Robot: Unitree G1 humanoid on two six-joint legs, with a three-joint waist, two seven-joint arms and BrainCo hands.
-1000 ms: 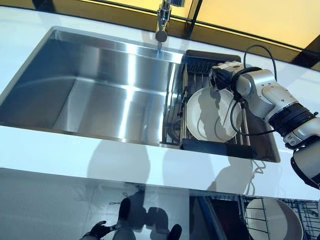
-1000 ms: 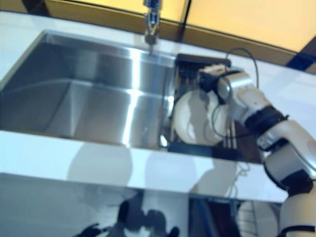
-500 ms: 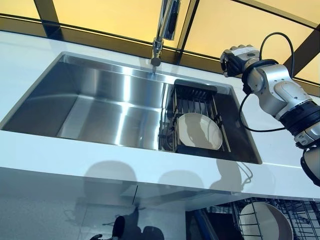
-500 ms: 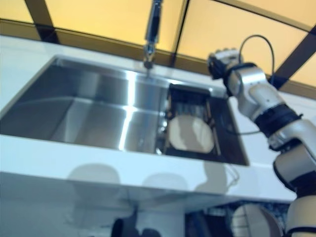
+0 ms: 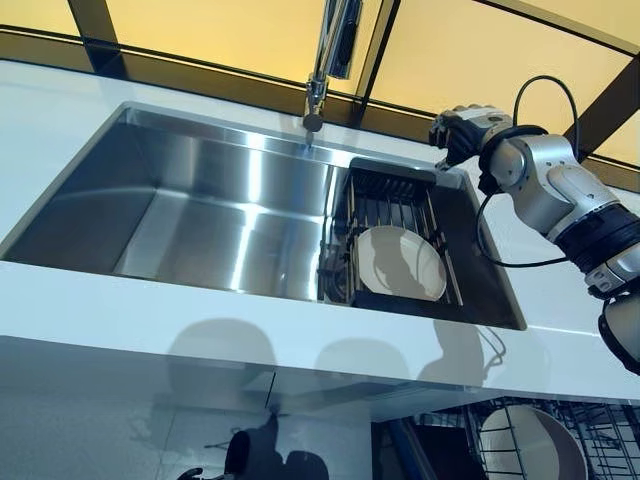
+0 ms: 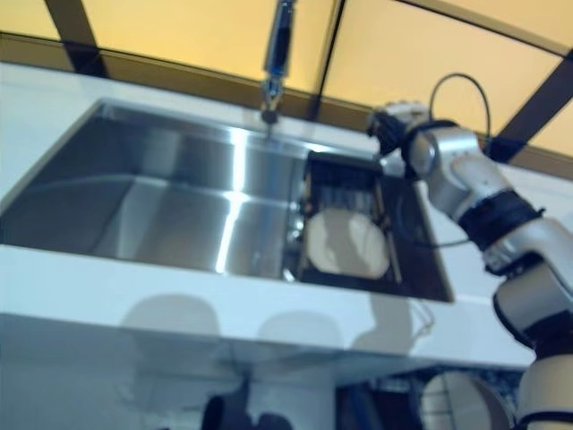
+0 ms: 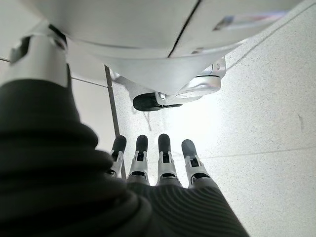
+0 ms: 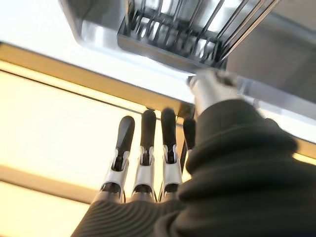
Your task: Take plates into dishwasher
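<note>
Both hands empty, right fingers half curled, left straight: right hand [image 5: 458,131] above rack [image 5: 392,196], left hand [image 7: 158,163] hanging.

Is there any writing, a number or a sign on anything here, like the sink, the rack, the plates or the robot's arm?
None that can be read.
The sink, dish rack, plate in it and faucet show no print.
Right hand and left hand: no markings visible.
A small coloured label shows in the left wrist view, too blurred to read.
</note>
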